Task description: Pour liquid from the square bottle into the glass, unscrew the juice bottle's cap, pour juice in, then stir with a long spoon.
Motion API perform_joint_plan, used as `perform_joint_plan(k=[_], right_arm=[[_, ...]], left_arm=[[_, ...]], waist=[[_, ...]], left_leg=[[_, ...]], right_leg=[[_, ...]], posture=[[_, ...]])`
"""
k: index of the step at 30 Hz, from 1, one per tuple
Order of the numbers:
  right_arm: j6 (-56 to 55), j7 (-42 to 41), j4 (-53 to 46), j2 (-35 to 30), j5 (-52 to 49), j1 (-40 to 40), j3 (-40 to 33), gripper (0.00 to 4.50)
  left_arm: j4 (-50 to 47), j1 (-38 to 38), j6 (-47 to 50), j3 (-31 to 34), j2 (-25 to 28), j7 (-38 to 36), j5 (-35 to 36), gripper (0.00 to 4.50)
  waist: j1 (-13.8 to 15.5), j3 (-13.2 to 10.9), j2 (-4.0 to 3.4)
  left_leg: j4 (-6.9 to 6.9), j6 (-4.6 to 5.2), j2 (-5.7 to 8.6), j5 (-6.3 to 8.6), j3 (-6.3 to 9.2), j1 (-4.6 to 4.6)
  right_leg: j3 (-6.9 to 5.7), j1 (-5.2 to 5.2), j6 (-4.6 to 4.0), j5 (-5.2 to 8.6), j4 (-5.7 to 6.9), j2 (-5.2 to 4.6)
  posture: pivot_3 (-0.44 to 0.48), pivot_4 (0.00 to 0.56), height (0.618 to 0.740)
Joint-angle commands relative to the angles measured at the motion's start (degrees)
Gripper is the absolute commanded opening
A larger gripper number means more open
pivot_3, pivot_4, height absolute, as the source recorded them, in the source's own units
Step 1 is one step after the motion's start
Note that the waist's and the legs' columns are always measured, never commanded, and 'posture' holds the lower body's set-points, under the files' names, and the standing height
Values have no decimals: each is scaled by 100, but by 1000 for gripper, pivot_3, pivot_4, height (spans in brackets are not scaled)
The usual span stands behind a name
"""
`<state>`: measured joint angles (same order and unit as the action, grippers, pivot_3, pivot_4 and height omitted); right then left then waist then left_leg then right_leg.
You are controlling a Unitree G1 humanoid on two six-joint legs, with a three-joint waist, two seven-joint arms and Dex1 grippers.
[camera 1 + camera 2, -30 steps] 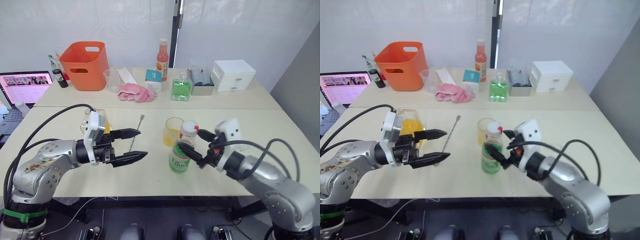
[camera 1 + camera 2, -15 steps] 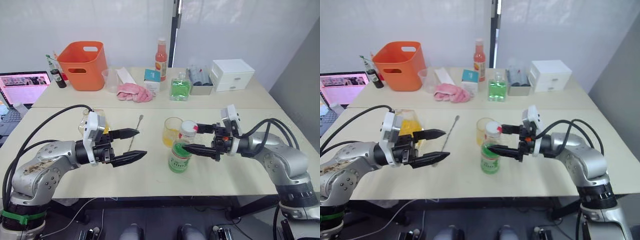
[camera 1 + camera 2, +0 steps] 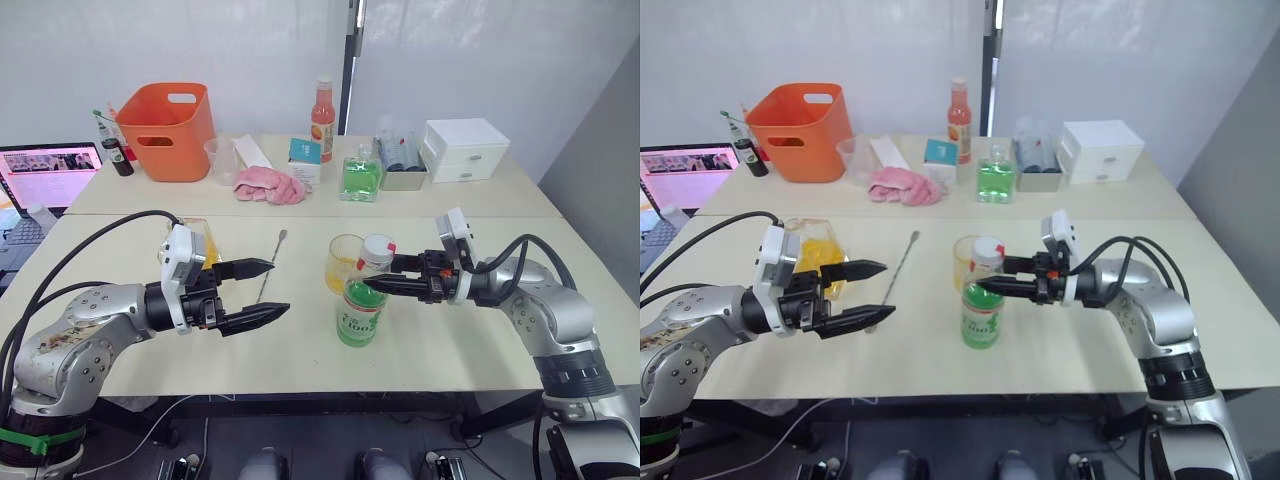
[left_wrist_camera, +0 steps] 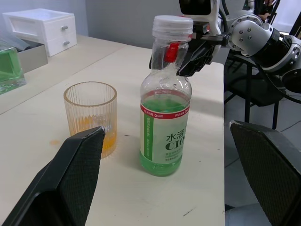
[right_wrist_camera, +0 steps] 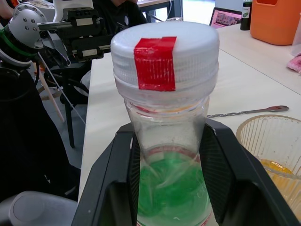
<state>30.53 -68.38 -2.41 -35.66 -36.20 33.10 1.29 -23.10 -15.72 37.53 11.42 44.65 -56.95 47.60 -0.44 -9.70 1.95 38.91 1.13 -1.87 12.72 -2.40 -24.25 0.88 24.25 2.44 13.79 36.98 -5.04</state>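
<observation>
The juice bottle (image 3: pixel 358 305) stands upright near the table's middle, pale green liquid inside, its white cap (image 3: pixel 378 247) on with a red tape strip. My right gripper (image 3: pixel 378 273) reaches in level from the right, and in the right wrist view its fingers (image 5: pixel 121 160) press on both sides of the neck just under the cap. The glass (image 3: pixel 345 262), holding a little orange-yellow liquid, stands just behind and to the left of the bottle. My left gripper (image 3: pixel 280 288) hovers open to the left. The square bottle (image 3: pixel 812 252) sits behind it. The long spoon (image 3: pixel 272 262) lies flat between them.
Along the back table stand an orange basket (image 3: pixel 167 130), a clear plastic cup (image 3: pixel 224 160), a pink cloth (image 3: pixel 270 185), a green square bottle (image 3: pixel 361 178), a tall orange-red bottle (image 3: pixel 324 108) and a white drawer box (image 3: pixel 466 150). A laptop (image 3: pixel 50 175) sits far left.
My right arm swung up to reach level from the right, and its fingers closed in on the juice bottle's neck. The left gripper stayed open in place.
</observation>
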Motion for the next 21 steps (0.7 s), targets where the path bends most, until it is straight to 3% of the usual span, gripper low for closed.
perform_joint_plan(k=[1, 10, 15, 21], right_arm=[[181, 175, -643, 1, -329, -76, -280, 1303], [831, 1735, -2329, 290, -270, -488, -108, 1282], [793, 2141, -2509, 462, -39, -635, 126, 1282], [481, 2018, -2289, 346, 402, -786, 448, 1267]], left_arm=[[-151, -54, -49, 116, 50, -22, 92, 4500], [-96, -136, -91, 2, 26, -96, 29, 4500], [-30, -266, -94, -83, 3, -133, -1, 4500], [46, -351, -111, -159, 12, -238, -36, 4500]], waist=[[-1, 0, 0], [0, 0, 0], [36, 0, 0], [29, 0, 0]], left_leg=[[0, 0, 0, 0, 0, -1], [0, 0, -1, 0, 3, -2], [2, 0, 4, 0, 1, -2], [2, 0, 3, 0, -2, 1]], right_leg=[[0, 1, 0, 0, 0, 0], [0, 3, 0, 0, 3, -4], [-1, 1, 0, 0, 2, -5], [0, 0, 0, 0, 2, -2]], posture=[[0, 150, 715], [0, 150, 715], [0, 150, 715], [0, 150, 715]])
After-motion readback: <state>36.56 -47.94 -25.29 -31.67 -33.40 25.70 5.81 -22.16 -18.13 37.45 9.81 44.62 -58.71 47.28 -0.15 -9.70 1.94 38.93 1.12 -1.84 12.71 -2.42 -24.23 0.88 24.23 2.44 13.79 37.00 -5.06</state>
